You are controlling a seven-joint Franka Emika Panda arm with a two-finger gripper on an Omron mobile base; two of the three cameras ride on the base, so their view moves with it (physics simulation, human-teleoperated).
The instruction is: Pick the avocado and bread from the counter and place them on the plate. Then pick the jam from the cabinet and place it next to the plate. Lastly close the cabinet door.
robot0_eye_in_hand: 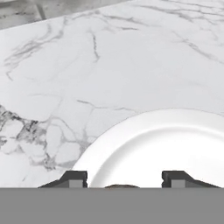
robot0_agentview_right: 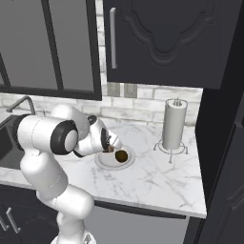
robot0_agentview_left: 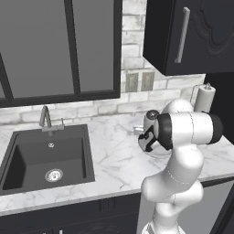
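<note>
The white marble tabletop [robot0_agentview_right: 157,178] carries everything, and the plate [robot0_agentview_right: 103,162] serves as landmark; above and behind the plate hangs the black cabinet [robot0_agentview_right: 167,38], its door shut, with its pale bar handle [robot0_agentview_right: 113,38]; left of the plate lies the black sink [robot0_agentview_left: 45,157] with its tap [robot0_agentview_left: 45,118]; right of the plate, apart from it, stands a paper-towel holder [robot0_agentview_right: 172,126]; the robot's hand covers part of the plate's back edge; on the plate's right part rests a dark lump, apparently the avocado [robot0_agentview_right: 121,155]; the fingers [robot0_eye_in_hand: 127,179] sit low over the plate, apart, a brownish sliver between them, but whether they grip it I cannot tell.
</note>
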